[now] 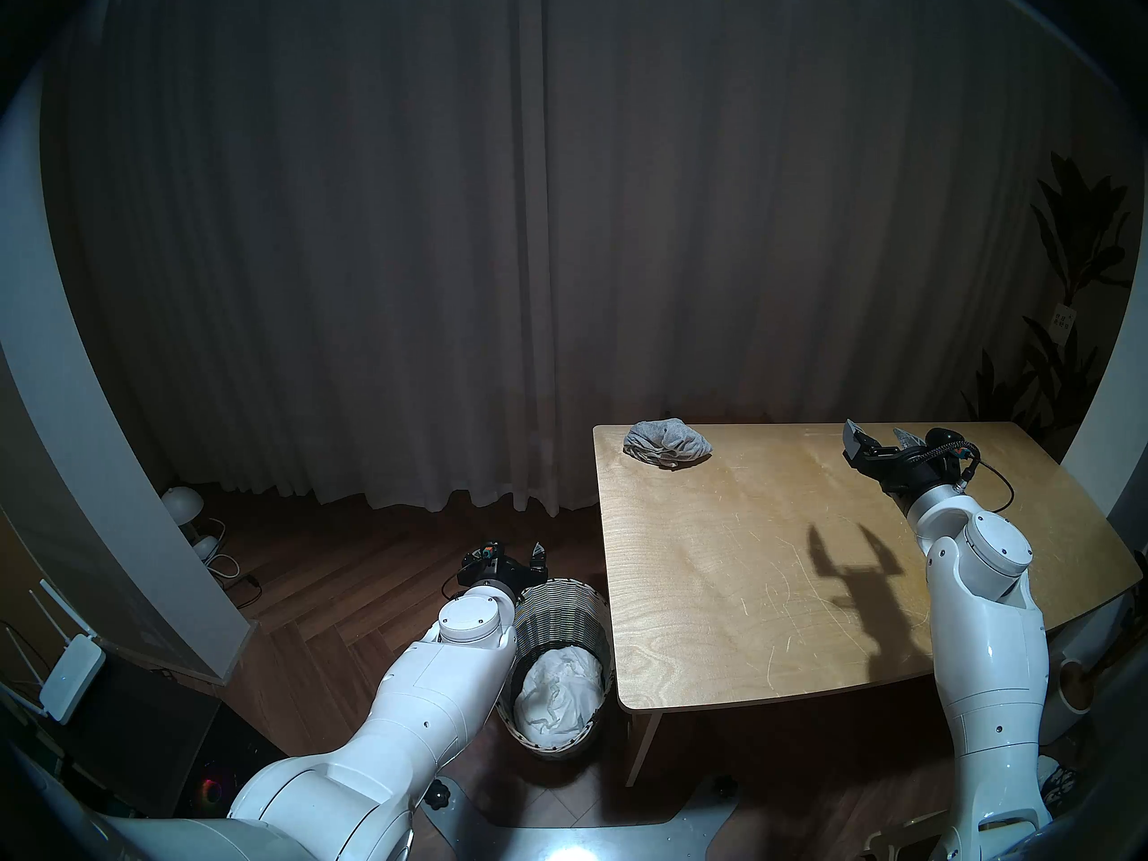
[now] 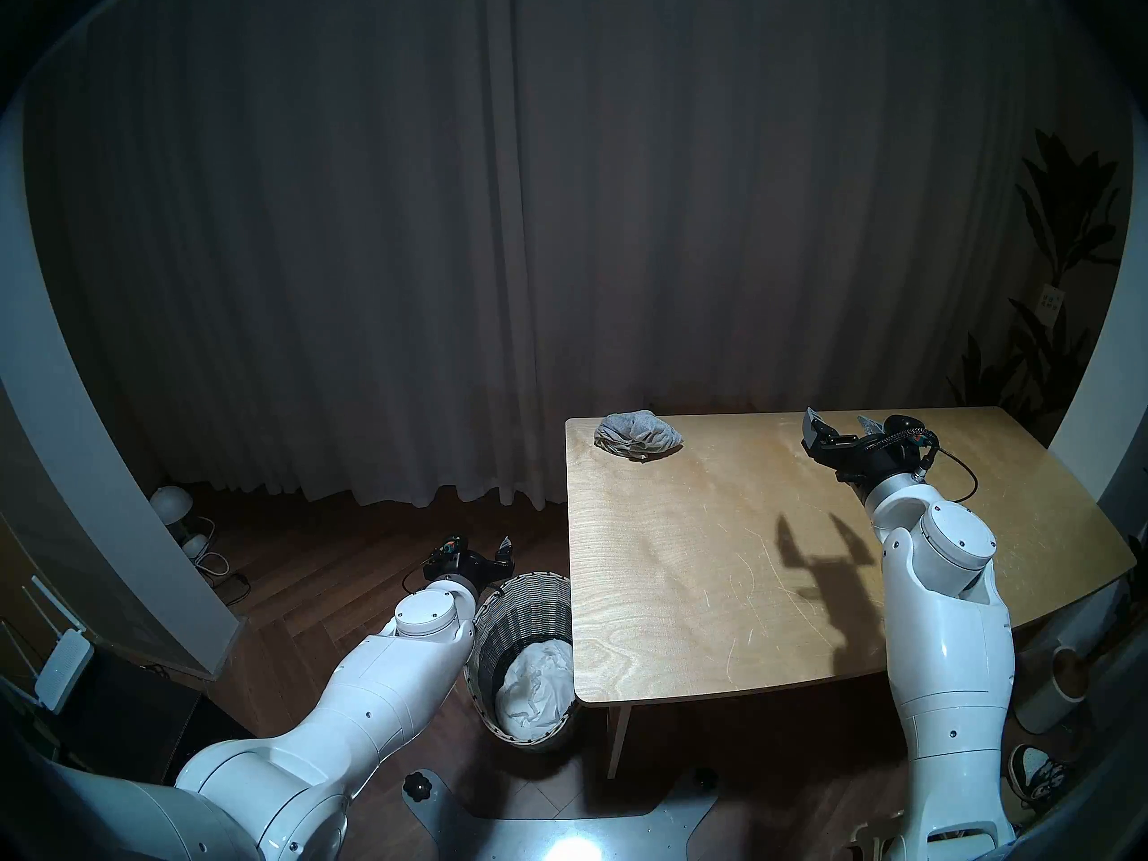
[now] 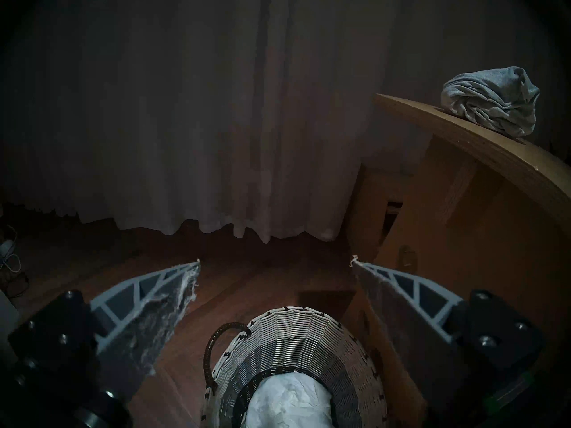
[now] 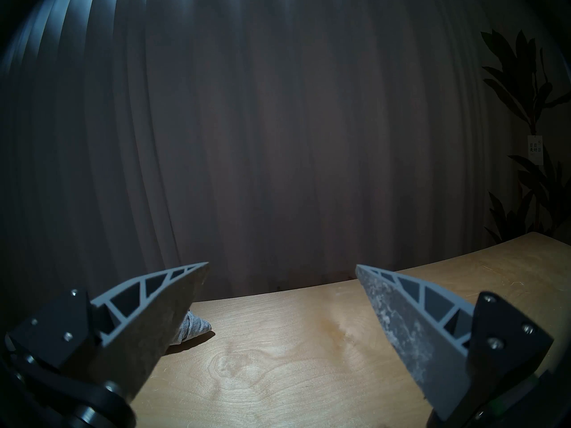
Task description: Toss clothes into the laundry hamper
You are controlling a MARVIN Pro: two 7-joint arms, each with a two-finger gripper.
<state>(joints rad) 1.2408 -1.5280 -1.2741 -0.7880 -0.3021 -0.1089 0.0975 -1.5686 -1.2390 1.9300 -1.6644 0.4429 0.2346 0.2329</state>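
Both end effectors (image 3: 275, 263) (image 4: 281, 265) splayed, empty.

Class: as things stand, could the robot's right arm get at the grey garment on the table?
Probably yes: the right gripper hangs open above the table, and bare tabletop lies between it and the grey garment; whether its reach suffices is uncertain.

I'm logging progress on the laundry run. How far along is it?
Done: white cloth lies inside the wicker hamper; how many pieces, I cannot tell. In hand: nothing. The left gripper is open and empty above the hamper, the right gripper open and empty over the table. Left: the grey garment near the table's far corner.
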